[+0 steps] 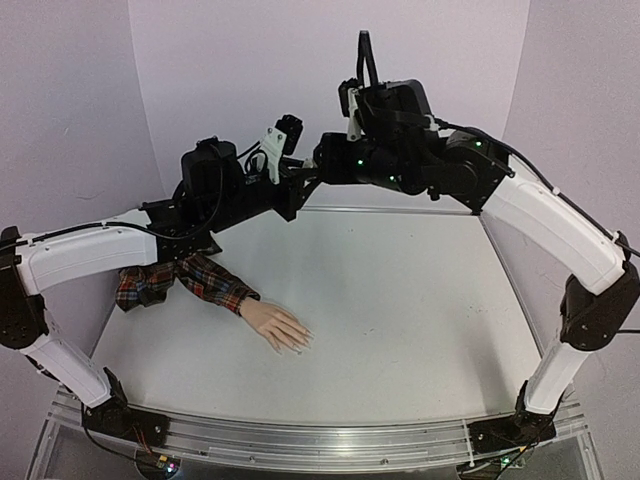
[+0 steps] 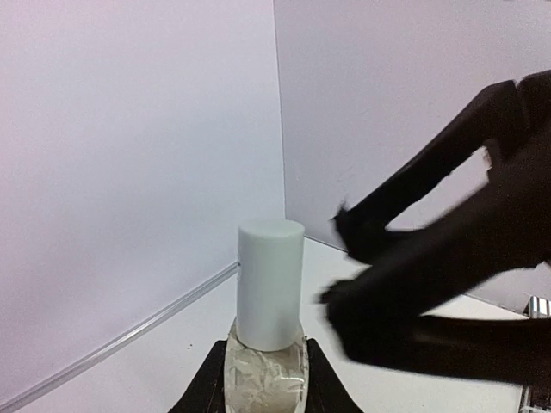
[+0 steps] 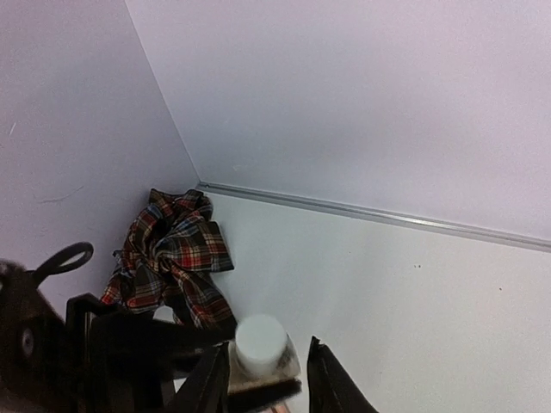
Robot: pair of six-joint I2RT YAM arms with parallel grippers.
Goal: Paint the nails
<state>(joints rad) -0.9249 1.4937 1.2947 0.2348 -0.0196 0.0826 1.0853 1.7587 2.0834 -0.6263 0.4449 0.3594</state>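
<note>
The pale mannequin hand [image 1: 278,326] lies palm down on the table, its red plaid sleeve [image 1: 190,280] trailing left. The nails [image 1: 300,340] are too small to make out. My left gripper [image 1: 272,152] is raised high at the back and shut on a small bottle with a white cap [image 2: 269,284]; the glass body sits between its jaws [image 2: 265,379]. My right gripper [image 1: 318,160] faces it, open. Its blurred black fingers [image 2: 370,232] are just right of the cap. In the right wrist view the cap [image 3: 260,344] shows between the open fingers [image 3: 267,379].
The bunched plaid sleeve [image 3: 172,249] lies in the back left corner by the lilac walls [image 1: 230,70]. A metal strip [image 3: 379,215] runs along the foot of the back wall. Both arms arch over the white table [image 1: 400,300].
</note>
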